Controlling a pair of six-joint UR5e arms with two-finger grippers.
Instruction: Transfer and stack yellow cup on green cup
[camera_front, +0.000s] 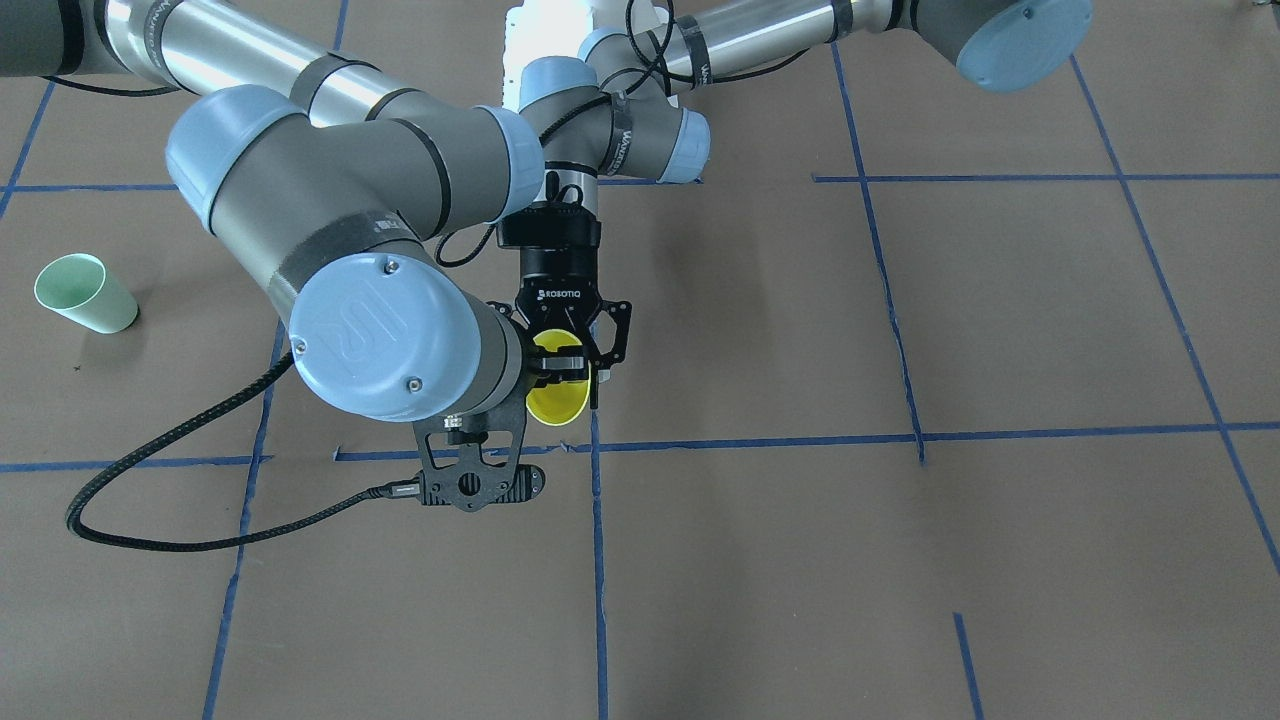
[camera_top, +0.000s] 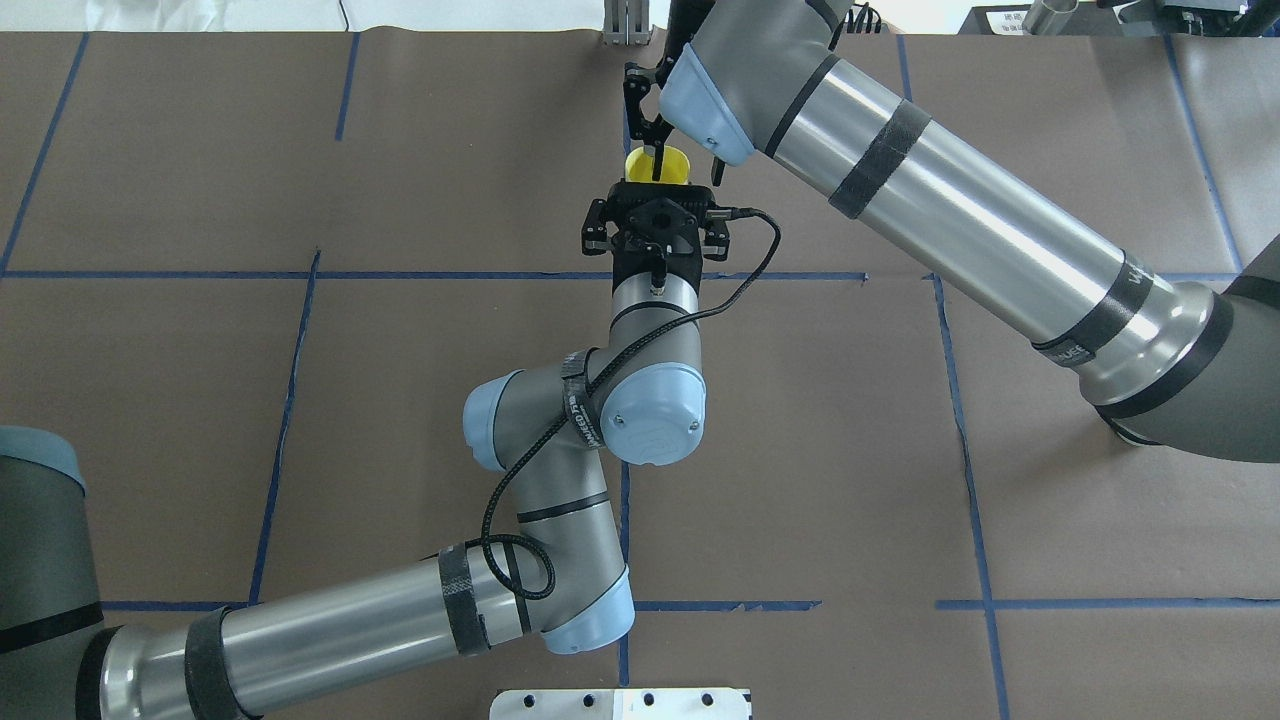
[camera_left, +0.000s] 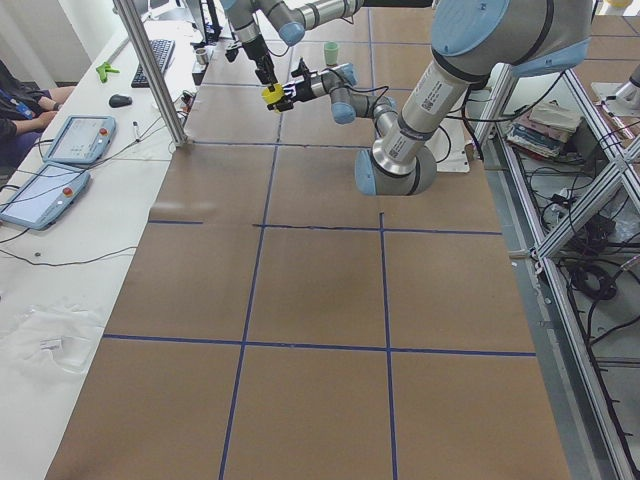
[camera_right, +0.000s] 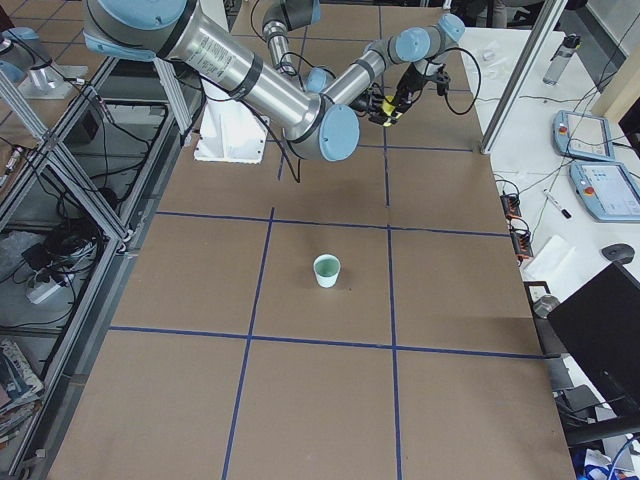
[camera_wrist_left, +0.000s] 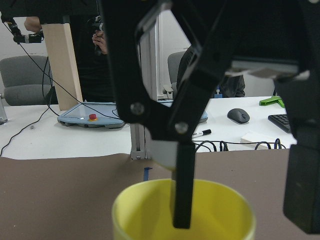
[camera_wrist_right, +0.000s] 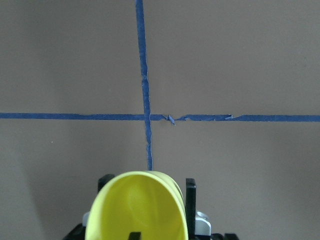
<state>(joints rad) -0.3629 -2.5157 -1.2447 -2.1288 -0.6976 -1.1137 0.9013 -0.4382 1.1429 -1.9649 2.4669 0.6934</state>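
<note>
The yellow cup hangs in the air over the middle of the table, mouth up; it also shows in the overhead view. My left gripper reaches out level from the robot side and is shut on its sides. My right gripper comes down from above, open. One of its fingers is inside the cup; the other stands outside the cup's wall. The green cup stands alone on the table on my right side, far from both grippers; the exterior right view shows it too.
Blue tape lines cross on the brown table just under the cup. The right arm's big wrist hangs over the table beside the cup. An operators' bench with tablets and a metal post borders the far edge.
</note>
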